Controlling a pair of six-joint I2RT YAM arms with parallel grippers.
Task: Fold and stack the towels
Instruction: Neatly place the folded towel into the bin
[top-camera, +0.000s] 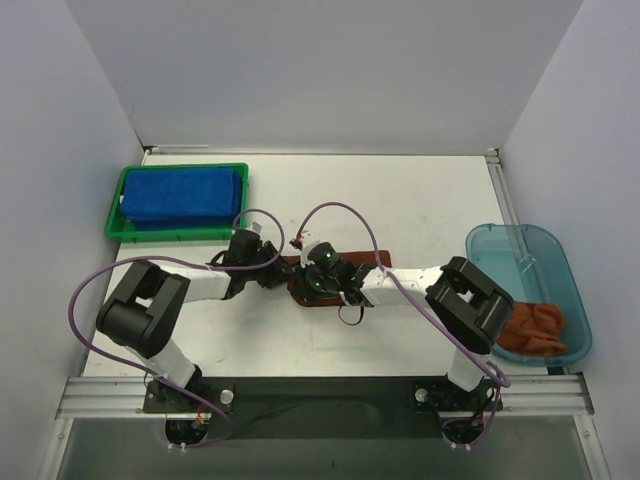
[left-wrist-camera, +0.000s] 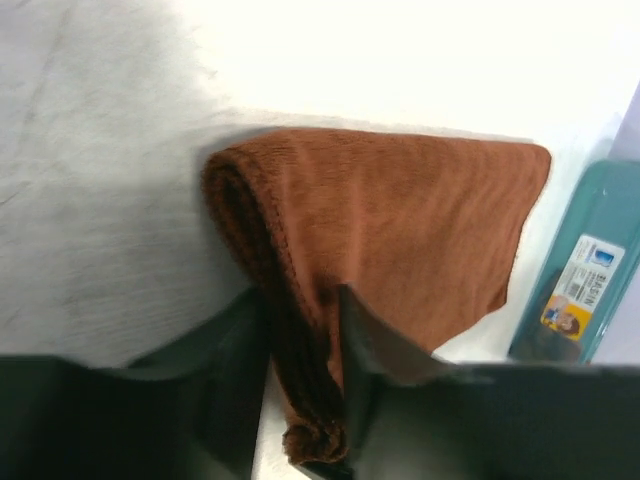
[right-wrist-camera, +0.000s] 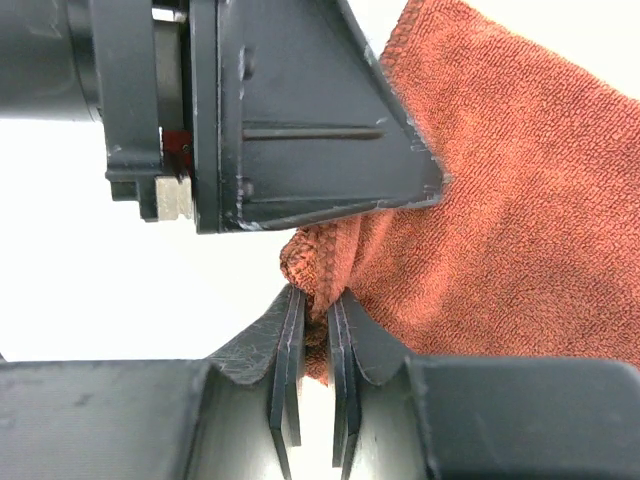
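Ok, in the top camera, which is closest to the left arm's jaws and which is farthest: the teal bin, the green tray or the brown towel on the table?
1. Brown towel, in the middle, right between them.
2. Green tray, back left.
3. Teal bin, far right.

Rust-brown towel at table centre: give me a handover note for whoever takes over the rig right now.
Left claw: closing astride the thick folded edge of the rust-brown terry towel, which lies folded at table centre.
Right claw: shut, pinching a corner of the same towel.
Done: royal blue folded towels are stacked in the green plastic tray, far left.
To do: finish this fold, then probably stack the towel with the others. A crumpled rust-coloured cloth lies in the translucent teal plastic bin, right.
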